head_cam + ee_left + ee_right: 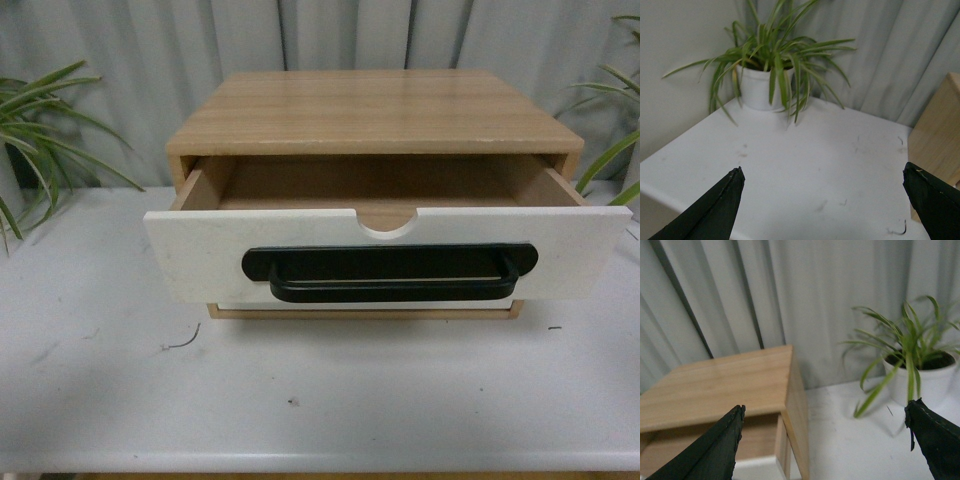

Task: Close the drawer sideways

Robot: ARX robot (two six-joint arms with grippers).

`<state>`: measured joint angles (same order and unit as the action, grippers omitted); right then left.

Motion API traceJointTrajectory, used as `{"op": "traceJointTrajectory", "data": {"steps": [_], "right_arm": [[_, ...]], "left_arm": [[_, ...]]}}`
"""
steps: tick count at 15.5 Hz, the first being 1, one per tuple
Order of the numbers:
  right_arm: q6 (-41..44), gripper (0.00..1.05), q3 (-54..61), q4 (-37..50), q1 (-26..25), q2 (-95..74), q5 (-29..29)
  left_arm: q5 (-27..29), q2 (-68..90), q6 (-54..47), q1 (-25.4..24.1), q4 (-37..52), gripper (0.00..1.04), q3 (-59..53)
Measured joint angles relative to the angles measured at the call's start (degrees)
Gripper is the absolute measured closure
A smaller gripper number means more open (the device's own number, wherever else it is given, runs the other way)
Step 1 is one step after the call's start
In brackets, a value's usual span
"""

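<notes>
Drawer (200, 255) partway out of wooden cabinet (370, 110)

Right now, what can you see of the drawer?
The drawer stands pulled out of the wooden cabinet on the white table. White front panel, long black bar handle across its middle, semicircular notch in the top edge, light wood sides. What shows of the inside looks empty. Nothing grips it.

Potted plants (759, 86) (two), white table (300, 400)
</notes>
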<state>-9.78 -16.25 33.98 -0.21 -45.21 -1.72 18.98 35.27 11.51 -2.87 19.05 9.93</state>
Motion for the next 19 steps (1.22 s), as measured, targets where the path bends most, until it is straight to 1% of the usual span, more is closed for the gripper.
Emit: {"op": "traceJointTrajectory", "data": {"steps": [1,2,3,4,5,6,8,9,10,11,13,15,17,19], "right_arm": [[2.97,0.06,-4.98,4.63,2.56,-8.5,-0.07],[6.6,0.06,-9.18,6.86,4.9,-14.8,-1.36],[11.17,0.06,-13.25,6.71,7.1,-19.74,-3.06],[20.13,0.06,-17.88,6.4,9.73,-24.96,-6.75],[26.67,0.06,-20.2,4.72,10.05,-26.64,-10.6],[36.92,0.06,-22.03,4.26,9.86,-27.54,-13.94],[56.98,0.06,-24.83,-1.81,7.58,-27.78,-21.75],[65.26,0.06,-26.12,-6.58,6.45,-27.82,-24.28],[74.71,0.06,-27.82,-12.61,5.35,-27.82,-27.23],[84.04,0.06,-29.92,-19.61,4.81,-27.82,-28.96],[95.06,0.06,-32.89,-29.59,4.31,-29.05,-29.73],[99.97,0.06,-34.27,-35.28,4.28,-31.28,-29.03],[101.98,0.06,-34.93,-38.58,4.31,-32.61,-28.2],[102.9,0.06,-35.01,-39.54,4.48,-33.51,-27.36]], "left_arm": [[-3.43,10.25,-1.79,-0.11,7.93,0.07,4.22],[-6.08,17.07,-4.09,0.92,11.67,0.07,8.39],[-9.2,22.82,-7.08,2.25,11.58,0.07,13.33],[-14.38,28.92,-12.48,4.07,6.29,0.07,19.85],[-18.49,33.05,-18.86,5.51,-0.33,0.07,25.09],[-21.44,35.17,-25.51,6.56,-6.51,0.07,29.24],[-23.78,36.02,-43.6,9.62,-21.46,0.07,39.04],[-22.75,36.35,-50.4,10.64,-26.4,0.07,42.42],[-21.94,37.09,-57.46,11.91,-30.97,0.07,45.05],[-20.22,38.25,-64.43,13.94,-36.09,0.07,46.97],[-17.33,39.78,-70.66,18.32,-39.28,0.07,47.52],[-15.85,43.01,-71.56,21.11,-36.81,0.07,48.39],[-15.5,45.2,-71.56,21.99,-35.21,0.07,48.41],[-14.86,46.84,-71.49,22.32,-32.94,0.07,48.41]]}}
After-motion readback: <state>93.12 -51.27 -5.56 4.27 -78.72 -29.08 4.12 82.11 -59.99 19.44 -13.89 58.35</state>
